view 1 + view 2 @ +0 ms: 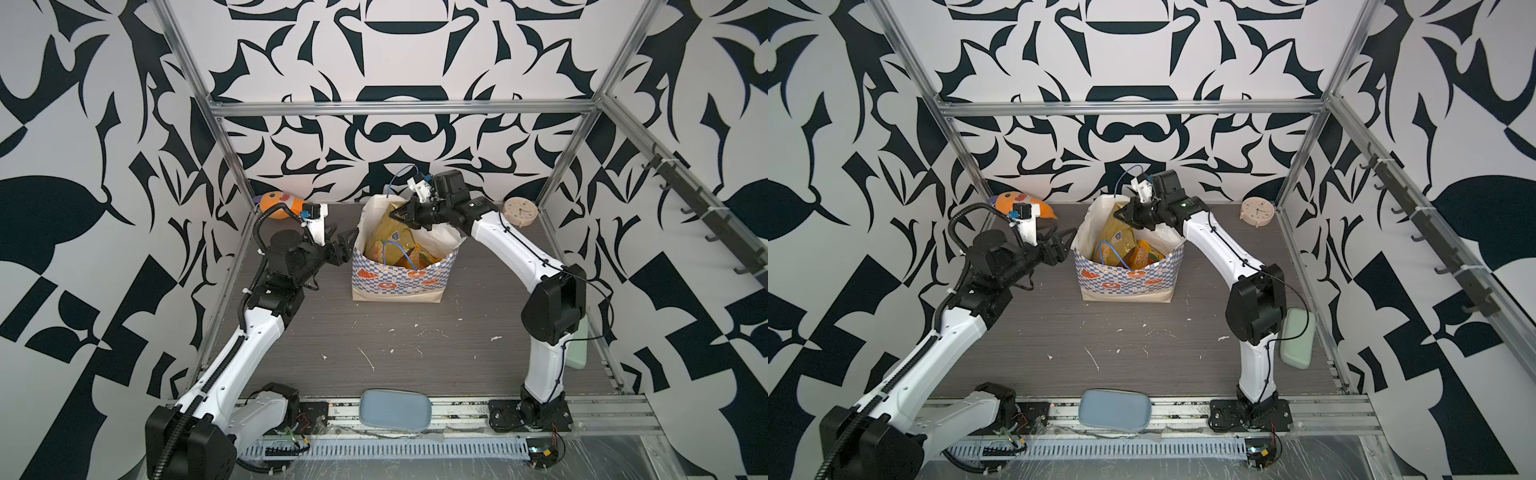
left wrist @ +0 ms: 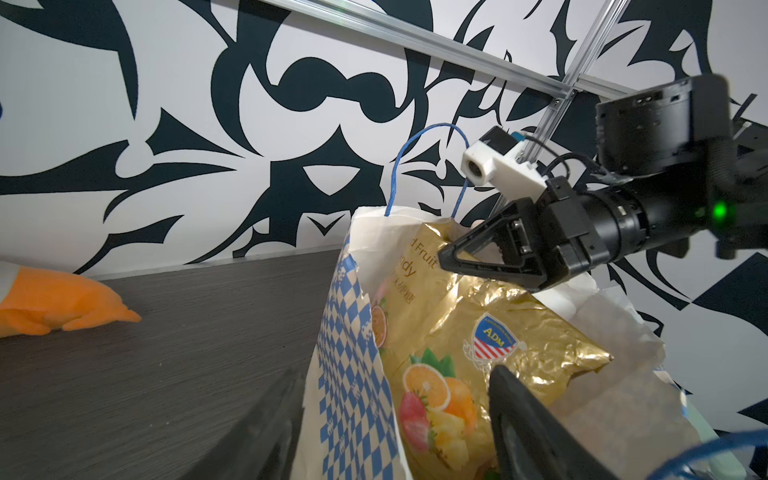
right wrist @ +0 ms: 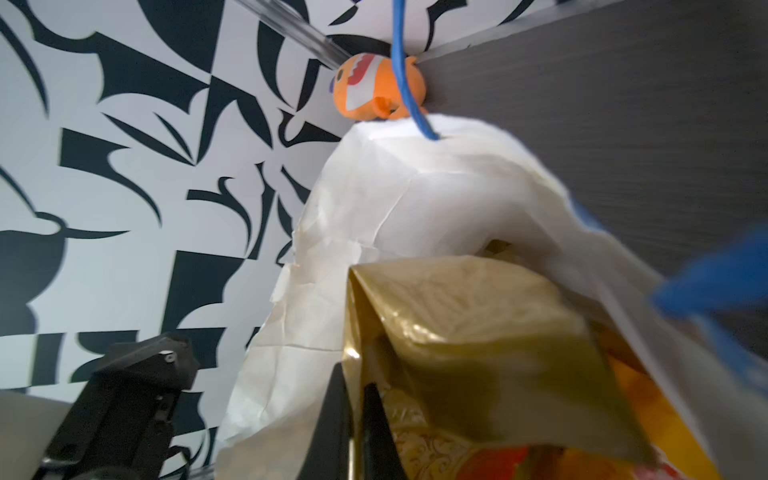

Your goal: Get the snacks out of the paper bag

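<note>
Upright paper bag [image 1: 399,279], mouth open. At its far rim: right gripper [image 1: 395,214], clamped tight on the top edge of the olive-gold packet [image 1: 394,237], with most of that packet down inside the bag. Beside it in the bag, a yellow-orange packet [image 1: 1139,256]. At the bag's left rim, left gripper [image 1: 346,244] spread wide, holding nothing, with both fingers outside the wall. Far left of the bag, an orange plush toy [image 1: 275,206]; far right of it, a clock [image 1: 520,212].
</note>
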`<state>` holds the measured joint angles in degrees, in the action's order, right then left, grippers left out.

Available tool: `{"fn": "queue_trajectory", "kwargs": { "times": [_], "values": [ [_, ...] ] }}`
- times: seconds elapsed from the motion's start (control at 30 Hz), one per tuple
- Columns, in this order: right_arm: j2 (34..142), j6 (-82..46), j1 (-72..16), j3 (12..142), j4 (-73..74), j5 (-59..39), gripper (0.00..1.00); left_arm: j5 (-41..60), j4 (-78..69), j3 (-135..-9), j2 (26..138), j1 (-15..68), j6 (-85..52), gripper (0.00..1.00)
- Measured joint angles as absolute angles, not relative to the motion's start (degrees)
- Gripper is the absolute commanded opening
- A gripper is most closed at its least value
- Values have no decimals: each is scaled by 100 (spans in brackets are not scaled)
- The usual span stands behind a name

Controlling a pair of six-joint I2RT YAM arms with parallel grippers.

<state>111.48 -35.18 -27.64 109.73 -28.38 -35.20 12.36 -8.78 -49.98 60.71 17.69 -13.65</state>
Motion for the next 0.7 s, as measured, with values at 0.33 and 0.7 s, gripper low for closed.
{"fn": "queue_trajectory", "kwargs": {
  "times": [0.33,0.7],
  "values": [
    [11107,-2532,-2877,11240,-4032,-2775,49,1131,-878,-4956,6077,1769,-1323,73],
    [11231,-2016,-3190,11340,-4464,-2383,59,1177,-956,-4945,6158,1769,-1332,74]
  ]
}}
